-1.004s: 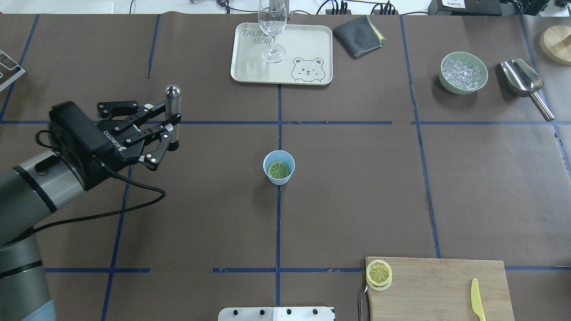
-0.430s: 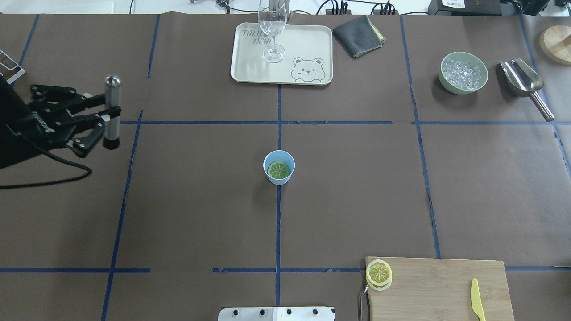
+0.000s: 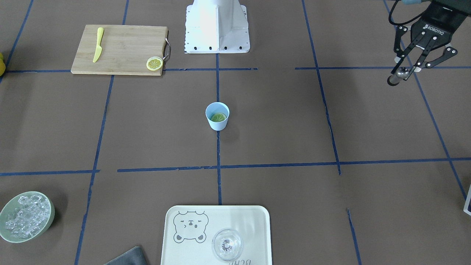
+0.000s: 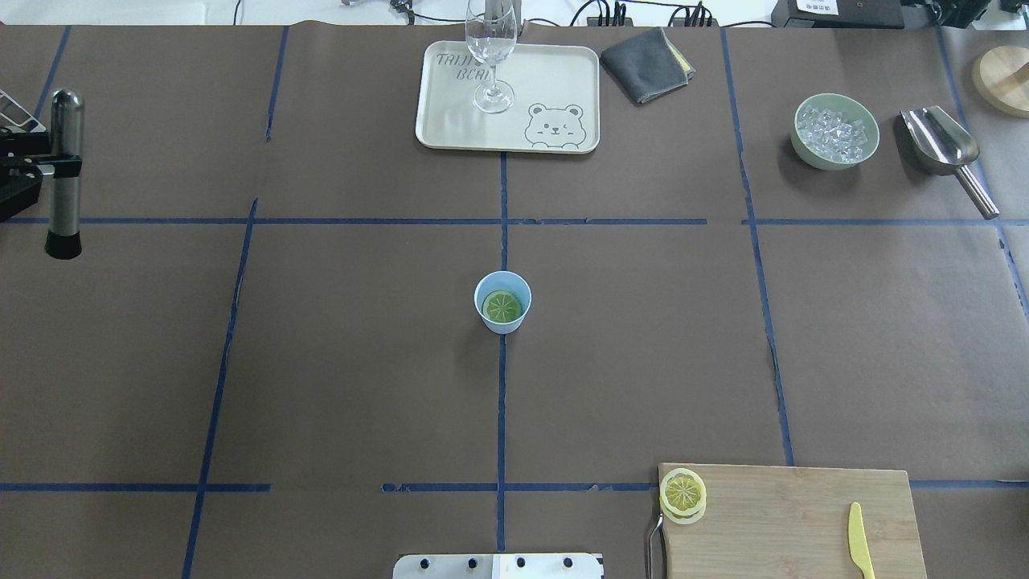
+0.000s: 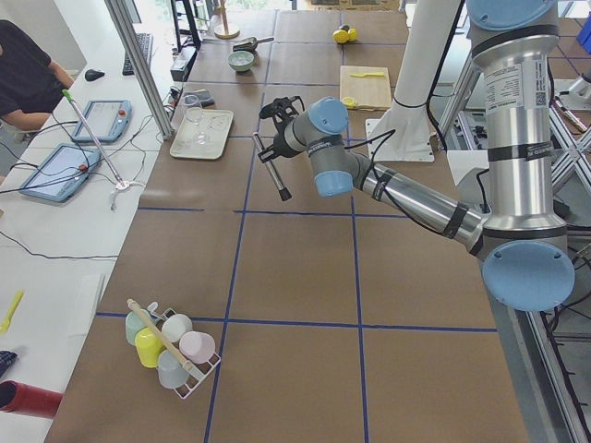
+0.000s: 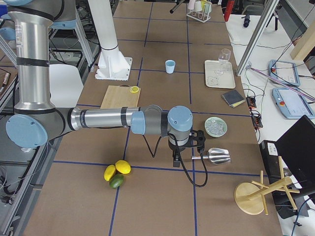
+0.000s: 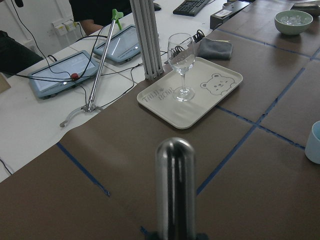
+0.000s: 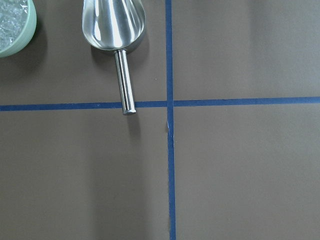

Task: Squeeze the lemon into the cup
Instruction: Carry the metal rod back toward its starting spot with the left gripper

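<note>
The pale blue cup (image 4: 515,322) stands at the table's middle, also in the front view (image 3: 217,126). A round lemon slice (image 4: 502,306) lies flat inside it, cut face up (image 3: 218,117). My left gripper (image 4: 55,166) is at the far left edge, far from the cup, shut on an upright metal muddler (image 4: 64,177) held above the table (image 3: 401,73). The muddler shows in the left wrist view (image 7: 175,185). My right gripper (image 6: 184,147) shows only in the right side view, near the metal scoop; it is open.
A cutting board (image 4: 788,523) at the front right holds stacked lemon slices (image 4: 683,492) and a yellow knife (image 4: 860,540). A tray (image 4: 555,80) with a wine glass (image 4: 490,56), a grey cloth (image 4: 647,64), a bowl of ice (image 4: 836,131) and a scoop (image 4: 944,149) line the far side.
My left arm has swung left and away from the cup with the muddler still in its grip. It is now almost out of the overhead view. The cup and slice have not moved.
</note>
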`<state>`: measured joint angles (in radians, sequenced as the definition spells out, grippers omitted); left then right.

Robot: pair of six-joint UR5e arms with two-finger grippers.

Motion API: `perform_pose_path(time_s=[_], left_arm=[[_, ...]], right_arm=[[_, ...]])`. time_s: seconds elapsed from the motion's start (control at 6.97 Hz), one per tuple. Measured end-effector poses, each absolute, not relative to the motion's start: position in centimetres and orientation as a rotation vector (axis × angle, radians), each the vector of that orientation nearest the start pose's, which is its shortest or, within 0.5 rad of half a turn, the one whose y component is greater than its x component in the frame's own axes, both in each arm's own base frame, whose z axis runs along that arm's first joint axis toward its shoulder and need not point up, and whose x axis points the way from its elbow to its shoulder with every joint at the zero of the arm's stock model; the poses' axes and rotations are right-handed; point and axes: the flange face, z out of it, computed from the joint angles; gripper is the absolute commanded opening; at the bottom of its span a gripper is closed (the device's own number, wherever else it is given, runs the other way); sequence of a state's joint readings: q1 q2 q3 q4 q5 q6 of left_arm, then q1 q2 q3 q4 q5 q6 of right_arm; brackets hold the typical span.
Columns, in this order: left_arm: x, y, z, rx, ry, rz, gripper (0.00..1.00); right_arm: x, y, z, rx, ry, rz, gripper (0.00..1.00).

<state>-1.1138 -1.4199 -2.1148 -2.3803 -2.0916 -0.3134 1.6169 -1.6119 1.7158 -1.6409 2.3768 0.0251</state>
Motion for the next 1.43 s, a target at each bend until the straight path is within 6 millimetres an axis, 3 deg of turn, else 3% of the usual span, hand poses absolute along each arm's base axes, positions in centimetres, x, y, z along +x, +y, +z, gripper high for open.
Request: perform_pose_path(time_s=[0.29,0.72,1.0,1.43], left_arm=[[11.5,-42.2,40.4,0.648,0.815,0.35,0.0],[13.7,-44.2,42.4,0.324,0.781,0.214,0.0],[15.9,-46.5,45.9,0.149,0.801,0.188,0.0],[18.9,-49.4,47.1,-0.067,0.771,0.139,0.0]], right_arm=[[8.3,-47.2,61.0,0.045,-0.806,0.051,1.0],[8.3,-47.3,60.9,0.048,-0.806,0.05,1.0],[8.3,-47.4,60.8,0.049,-0.806,0.048,1.0],[8.3,-47.6,60.6,0.052,-0.806,0.046,1.0]])
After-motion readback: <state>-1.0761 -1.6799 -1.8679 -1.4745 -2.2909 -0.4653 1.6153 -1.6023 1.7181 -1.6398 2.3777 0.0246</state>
